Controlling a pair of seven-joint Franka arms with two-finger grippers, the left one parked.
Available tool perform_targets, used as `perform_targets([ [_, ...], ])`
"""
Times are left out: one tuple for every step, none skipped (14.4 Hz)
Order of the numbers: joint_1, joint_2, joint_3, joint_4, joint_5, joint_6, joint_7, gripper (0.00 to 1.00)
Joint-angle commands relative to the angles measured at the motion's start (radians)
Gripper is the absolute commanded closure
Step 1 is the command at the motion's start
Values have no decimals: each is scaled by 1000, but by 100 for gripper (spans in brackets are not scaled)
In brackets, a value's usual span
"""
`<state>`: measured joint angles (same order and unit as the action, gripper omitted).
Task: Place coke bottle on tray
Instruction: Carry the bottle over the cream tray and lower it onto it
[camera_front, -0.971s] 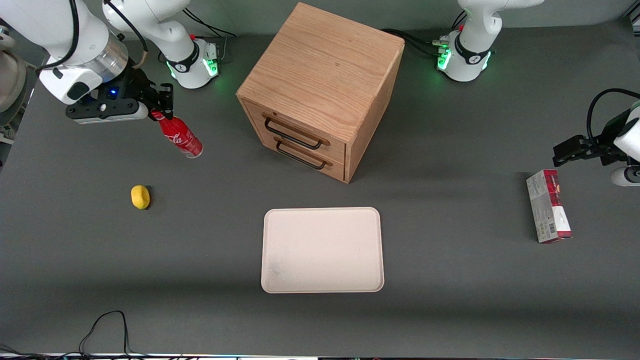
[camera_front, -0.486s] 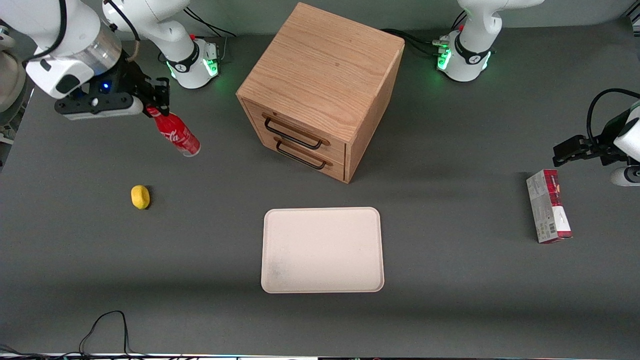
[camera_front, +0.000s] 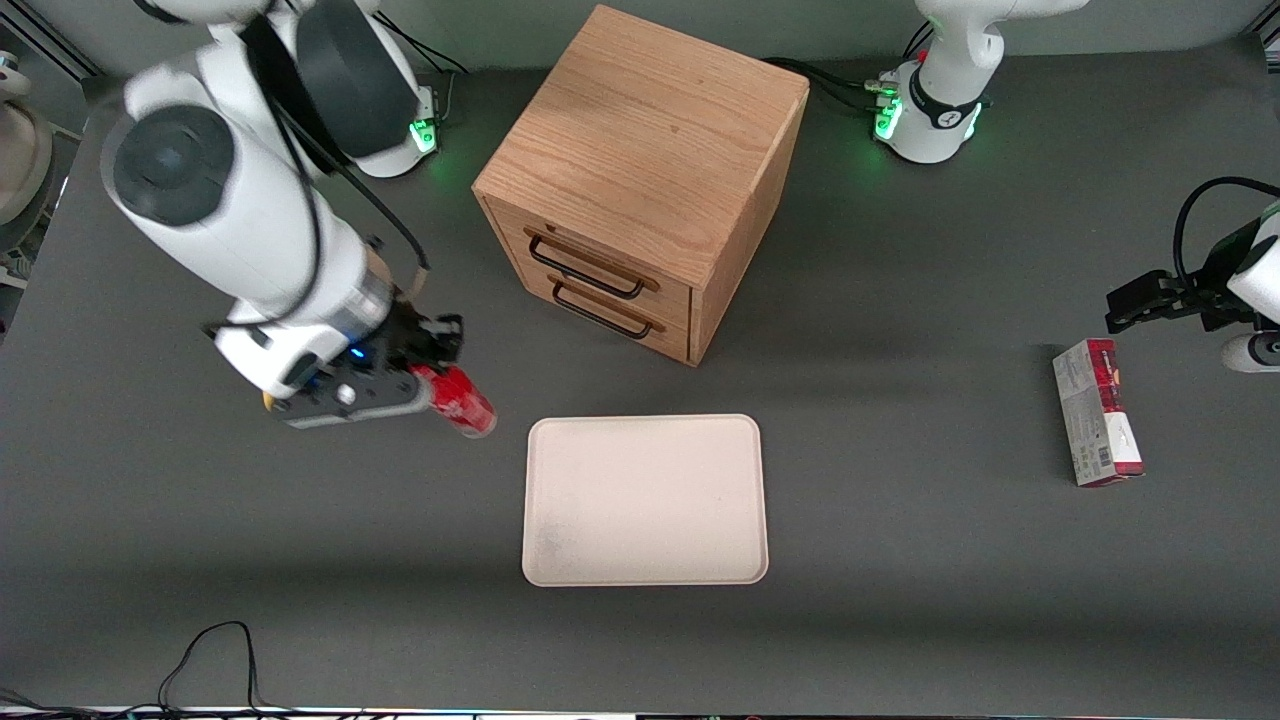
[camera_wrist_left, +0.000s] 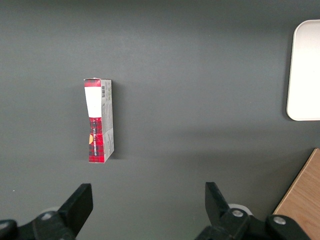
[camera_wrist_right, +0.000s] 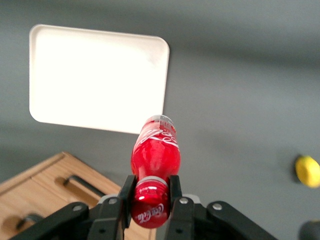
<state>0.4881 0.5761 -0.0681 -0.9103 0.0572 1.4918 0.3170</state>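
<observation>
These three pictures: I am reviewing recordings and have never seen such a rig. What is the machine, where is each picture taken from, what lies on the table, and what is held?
Two white robot arms stand at a grey table. One picture looks at them from the front; the other two come from cameras on each arm's wrist. The working arm's pincer hangs above the table beside the tray, toward the working arm's end, shut on the neck of a small red coke bottle, just under the cap. Its own wrist view shows the same grip: pincer, coke bottle, and the tray bare below. Also on the table: a wooden drawer cabinet with two drawers, farther from the front camera than the tray; a red-and-grey carton toward the parked arm's end; and a small yellow object, seen clearly only from the working wrist.
</observation>
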Motion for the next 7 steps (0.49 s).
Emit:
perform_targets([
  [1, 66, 10, 130, 10, 11, 7, 100],
  [10, 77, 10, 131, 7, 30, 7, 100],
  [26, 86, 10, 131, 6, 51, 7, 100],
  [27, 97, 10, 131, 3, 67, 5, 100],
  [27, 106, 10, 131, -6, 83, 4, 100],
  [27, 125, 11, 131, -22, 103, -1, 100],
  [27, 151, 11, 131, -26, 132, -9, 100],
])
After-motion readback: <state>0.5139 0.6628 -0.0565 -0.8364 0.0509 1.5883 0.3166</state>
